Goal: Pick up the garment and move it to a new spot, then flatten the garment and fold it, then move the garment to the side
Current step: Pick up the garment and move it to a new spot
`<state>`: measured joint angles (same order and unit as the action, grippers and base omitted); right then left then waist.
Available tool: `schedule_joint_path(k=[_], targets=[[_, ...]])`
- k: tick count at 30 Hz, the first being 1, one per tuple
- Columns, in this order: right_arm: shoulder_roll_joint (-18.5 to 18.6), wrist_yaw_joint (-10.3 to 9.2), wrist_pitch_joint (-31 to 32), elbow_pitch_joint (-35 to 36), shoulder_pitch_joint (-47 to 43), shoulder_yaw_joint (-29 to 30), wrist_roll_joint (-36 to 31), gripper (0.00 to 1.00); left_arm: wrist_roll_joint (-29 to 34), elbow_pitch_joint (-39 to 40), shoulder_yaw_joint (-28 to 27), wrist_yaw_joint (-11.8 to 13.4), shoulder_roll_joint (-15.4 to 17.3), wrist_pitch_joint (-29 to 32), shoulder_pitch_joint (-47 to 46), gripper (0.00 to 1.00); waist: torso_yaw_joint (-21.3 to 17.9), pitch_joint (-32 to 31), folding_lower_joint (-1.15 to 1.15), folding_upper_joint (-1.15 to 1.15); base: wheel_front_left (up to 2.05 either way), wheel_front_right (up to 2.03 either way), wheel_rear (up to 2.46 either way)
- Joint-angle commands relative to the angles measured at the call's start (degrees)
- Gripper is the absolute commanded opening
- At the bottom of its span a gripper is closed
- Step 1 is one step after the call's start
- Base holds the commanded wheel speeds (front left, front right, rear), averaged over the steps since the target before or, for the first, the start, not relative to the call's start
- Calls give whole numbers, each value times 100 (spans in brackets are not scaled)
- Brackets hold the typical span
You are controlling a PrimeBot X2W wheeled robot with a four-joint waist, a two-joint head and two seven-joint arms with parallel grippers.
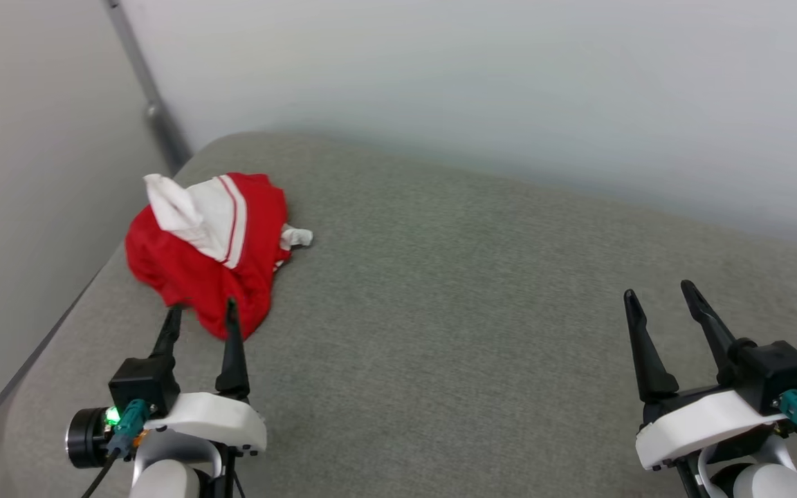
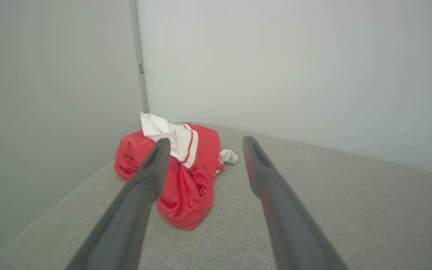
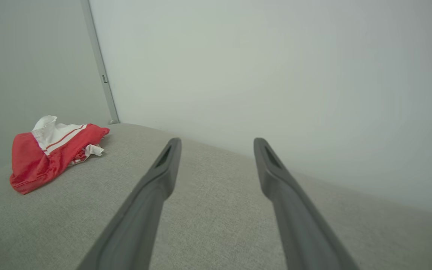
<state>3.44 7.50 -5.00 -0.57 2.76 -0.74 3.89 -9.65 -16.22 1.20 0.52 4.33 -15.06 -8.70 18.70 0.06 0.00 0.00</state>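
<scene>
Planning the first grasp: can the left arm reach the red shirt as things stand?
Probably yes. The garment lies bunched on the grey surface right ahead of the open left gripper, with nothing between them. The wall close beside it may cramp the approach.

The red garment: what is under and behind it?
The garment lies crumpled on the grey fabric surface; behind it two pale walls meet at a grey corner strip. Anything beneath its folds is hidden.
</scene>
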Motion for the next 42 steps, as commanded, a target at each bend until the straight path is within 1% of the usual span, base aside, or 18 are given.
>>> schedule_joint_path(k=[1, 5, 8, 16, 19, 22, 26, 28, 31, 34, 37, 38, 40, 42], targets=[[-7, -2, -3, 24, 24, -17, 5, 100, 7, 34, -51, 6, 0, -17, 45, 100, 213, 45, 0, 0, 0, 0, 0], [-6, -2, 36, 57, 21, -76, -6, 100, 16, 90, -161, 35, -14, -17, 106, 100, 365, 68, 0, 0, 0, 0, 0], [2, -2, 63, 83, 15, -91, 3, 100, 30, 101, -227, 6, -21, -17, 113, 100, 423, 85, 0, 0, 0, 0, 0], [49, -2, 124, 174, 93, -111, 13, 100, 94, 77, -236, 16, -54, -17, -152, 100, 350, 245, 0, 0, 0, 0, 0], [109, -2, 172, 225, 197, -134, 20, 100, 79, -7, -223, -76, 3, -17, -537, 100, 252, 398, 0, 0, 0, 0, 0], [168, -2, 211, 310, 314, -140, 45, 100, 71, -190, -253, -107, 108, 1, -1085, 100, 78, 644, 0, 0, 0, 0, 0], [216, -2, 228, 428, 495, -130, 63, 100, -52, -439, -426, -154, 394, 220, -1997, 100, -249, 1065, 0, 0, 0, 0, 0], [259, -2, 244, 499, 603, -172, 82, 100, -194, -552, -582, -207, 618, 516, -2431, 100, -475, 1339, 0, 0, 0, 0, 0], [316, -2, 227, 573, 762, -197, 138, 100, -357, -770, -733, -286, 948, 1113, -3020, 100, -744, 1722, 0, 0, 0, 0, 0], [353, -2, 184, 640, 927, -221, 186, 100, -502, -1042, -872, -402, 1397, 1812, -3517, 100, -977, 2075, 0, 0, 0, 0, 0], [382, -2, 140, 649, 1082, -267, 223, 100, -678, -1433, -959, -523, 1791, 2617, -3839, 100, -1173, 2376, 0, 0, 0, 0, 0], [394, -2, 110, 640, 1119, -276, 217, 100, -730, -1559, -954, -550, 1871, 2931, -3888, 100, -1222, 2444, 0, 0, 0, 0, 0], [383, -2, 88, 624, 1204, -286, 246, 100, -807, -1697, -998, -562, 2123, 3485, -4007, 100, -1318, 2608, 0, 0, 0, 0, 0], [390, -2, 33, 600, 1279, -278, 262, 100, -897, -1870, -1034, -583, 2297, 4054, -3989, 100, -1379, 2722, 0, 0, 0, 0, 0]])
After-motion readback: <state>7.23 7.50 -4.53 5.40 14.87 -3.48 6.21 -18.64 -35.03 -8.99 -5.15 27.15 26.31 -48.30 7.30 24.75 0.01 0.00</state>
